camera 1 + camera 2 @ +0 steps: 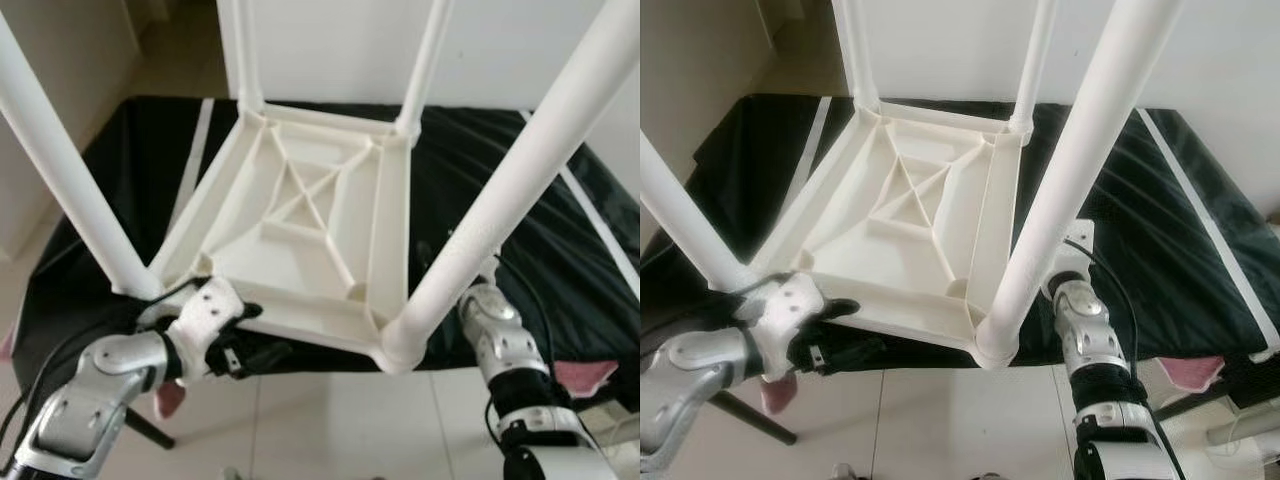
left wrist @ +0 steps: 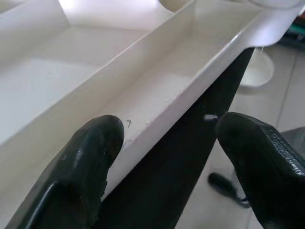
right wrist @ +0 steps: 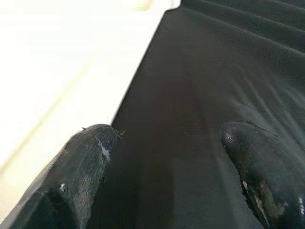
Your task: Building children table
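Fingers [image 2: 90, 157] of left gripper [image 2: 167, 157] spreading astride tabletop rim [image 2: 157, 114] | right gripper [image 3: 167, 162] gaping over black cloth [image 3: 200, 71] | inverted children's table [image 1: 300, 210] lying at 12 o'clock, legs up | step: gripping for flip | next: closing on rim

No text, label, brand or number can be read in any view. The white plastic table [image 1: 300, 230] bears no legible marking.

White plastic children's table [image 1: 300, 225] upside down on black cloth-covered surface [image 1: 560, 250], four legs up.
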{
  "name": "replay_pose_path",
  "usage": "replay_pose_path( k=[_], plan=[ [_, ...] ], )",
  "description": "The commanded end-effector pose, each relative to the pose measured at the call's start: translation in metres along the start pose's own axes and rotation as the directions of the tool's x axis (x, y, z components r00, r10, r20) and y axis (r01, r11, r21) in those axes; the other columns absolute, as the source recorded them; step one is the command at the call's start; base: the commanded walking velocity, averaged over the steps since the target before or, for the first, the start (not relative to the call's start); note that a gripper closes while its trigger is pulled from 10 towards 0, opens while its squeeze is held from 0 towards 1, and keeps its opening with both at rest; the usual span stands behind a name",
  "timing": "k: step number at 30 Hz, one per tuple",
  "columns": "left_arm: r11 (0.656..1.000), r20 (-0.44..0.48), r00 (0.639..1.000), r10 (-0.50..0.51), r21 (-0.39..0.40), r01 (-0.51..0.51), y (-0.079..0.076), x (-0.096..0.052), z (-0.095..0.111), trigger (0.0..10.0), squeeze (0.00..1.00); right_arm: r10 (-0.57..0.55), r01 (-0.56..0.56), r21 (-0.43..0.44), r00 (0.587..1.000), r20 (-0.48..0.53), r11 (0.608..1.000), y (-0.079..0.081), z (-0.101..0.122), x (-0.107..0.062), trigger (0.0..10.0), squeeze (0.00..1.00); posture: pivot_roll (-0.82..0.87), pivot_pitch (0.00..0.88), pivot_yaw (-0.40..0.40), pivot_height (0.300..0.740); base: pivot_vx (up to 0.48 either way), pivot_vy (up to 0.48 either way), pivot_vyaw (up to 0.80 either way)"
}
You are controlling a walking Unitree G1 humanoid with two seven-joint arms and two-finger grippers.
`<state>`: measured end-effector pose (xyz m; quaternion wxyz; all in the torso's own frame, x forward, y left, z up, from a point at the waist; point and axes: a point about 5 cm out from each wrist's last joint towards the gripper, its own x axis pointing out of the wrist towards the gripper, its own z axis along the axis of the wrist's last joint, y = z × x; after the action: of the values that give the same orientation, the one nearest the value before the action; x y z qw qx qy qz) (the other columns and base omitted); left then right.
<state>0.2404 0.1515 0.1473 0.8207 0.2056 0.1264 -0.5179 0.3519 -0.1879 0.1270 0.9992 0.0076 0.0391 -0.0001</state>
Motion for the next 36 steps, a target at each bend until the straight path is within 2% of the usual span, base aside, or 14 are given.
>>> replay_pose_path(
  k=[1, 5, 9, 12, 15, 19, 23, 29, 30, 31, 33, 36],
  plan=[
    [0.997, -0.057, 0.995, -0.081, -0.024, 0.079, -0.008, 0.007, -0.013, 10.0, 0.0, 0.0, 0.0, 0.003, 1.0, -0.031, 1.0, -0.001, -0.006, 0.0, 10.0, 0.0, 0.08, 0.09, -0.076, 0.74, 0.0, 0.0, 0.0],
    [0.995, -0.072, 0.992, -0.102, -0.005, 0.102, -0.014, 0.016, -0.012, 10.0, 0.0, 0.02, -0.02, -0.001, 0.999, -0.031, 1.0, 0.003, -0.003, 0.005, 10.0, 0.0, 0.07, 0.091, -0.065, 0.74, 0.0, 0.0, 0.0],
    [0.993, -0.06, 0.992, -0.114, -0.009, 0.114, -0.016, 0.018, -0.011, 10.0, 0.0, 0.025, -0.025, 0.005, 0.999, -0.033, 1.0, 0.004, -0.003, 0.006, 10.0, 0.0, 0.07, 0.09, -0.064, 0.74, 0.0, 0.0, 0.0],
    [0.987, -0.019, 0.987, -0.162, -0.021, 0.162, -0.026, 0.025, -0.004, 10.0, 0.0, 0.068, -0.067, 0.019, 0.997, -0.047, 0.998, 0.013, -0.001, 0.012, 10.0, 0.0, 0.07, 0.09, -0.057, 0.74, 0.0, 0.0, 0.0],
    [0.985, -0.012, 0.985, -0.169, -0.019, 0.169, -0.028, 0.026, -0.003, 10.0, 0.0, 0.076, -0.075, 0.019, 0.996, -0.049, 0.997, 0.014, -0.001, 0.013, 10.0, 0.0, 0.07, 0.09, -0.057, 0.74, 0.0, 0.0, 0.0],
    [0.984, 0.039, 0.983, -0.18, -0.009, 0.18, -0.033, 0.039, 0.006, 10.0, 0.0, 0.148, -0.148, 0.004, 0.987, -0.058, 0.989, 0.03, 0.004, 0.022, 10.0, 0.0, 0.07, 0.084, -0.054, 0.74, 0.0, 0.0, 0.0],
    [0.984, 0.06, 0.983, -0.175, -0.006, 0.175, -0.032, 0.044, 0.011, 10.0, 0.0, 0.169, -0.17, -0.009, 0.983, -0.066, 0.985, 0.033, 0.006, 0.027, 10.0, 0.0, 0.07, 0.081, -0.056, 0.74, 0.0, 0.0, 0.0],
    [0.989, 0.087, 0.986, -0.145, 0.009, 0.145, -0.031, 0.046, 0.016, 10.0, 0.0, 0.141, -0.143, -0.057, 0.99, -0.027, 0.988, 0.029, 0.01, 0.028, 10.0, 0.0, 0.08, 0.082, -0.058, 0.74, 0.0, 0.0, 0.0],
    [0.996, 0.126, 0.988, -0.087, 0.043, 0.083, -0.026, 0.047, 0.021, 10.0, 0.0, 0.103, -0.099, -0.093, 0.994, 0.033, 0.991, 0.023, 0.013, 0.026, 10.0, 0.0, 0.08, 0.085, -0.061, 0.74, 0.0, 0.0, 0.0],
    [0.996, 0.126, 0.988, -0.087, 0.043, 0.083, -0.026, 0.047, 0.021, 10.0, 0.0, 0.103, -0.099, -0.093, 0.994, 0.033, 0.991, 0.023, 0.013, 0.026, 10.0, 0.0, 0.08, 0.085, -0.061, 0.74, 0.0, 0.0, 0.0],
    [0.999, 0.168, 0.985, -0.034, 0.028, 0.029, -0.023, 0.049, 0.026, 10.0, 0.0, 0.034, -0.023, -0.093, 0.992, 0.119, 0.995, 0.014, 0.015, 0.02, 10.0, 0.0, 0.08, 0.086, -0.062, 0.74, 0.0, 0.0, 0.0],
    [1.0, 0.216, 0.976, 0.001, 0.022, -0.006, -0.024, 0.052, 0.031, 10.0, 0.0, 0.021, -0.013, -0.054, 0.987, 0.156, 0.998, 0.006, 0.013, 0.012, 10.0, 0.0, 0.07, 0.085, -0.061, 0.74, 0.0, 0.0, 0.0]
  ],
)
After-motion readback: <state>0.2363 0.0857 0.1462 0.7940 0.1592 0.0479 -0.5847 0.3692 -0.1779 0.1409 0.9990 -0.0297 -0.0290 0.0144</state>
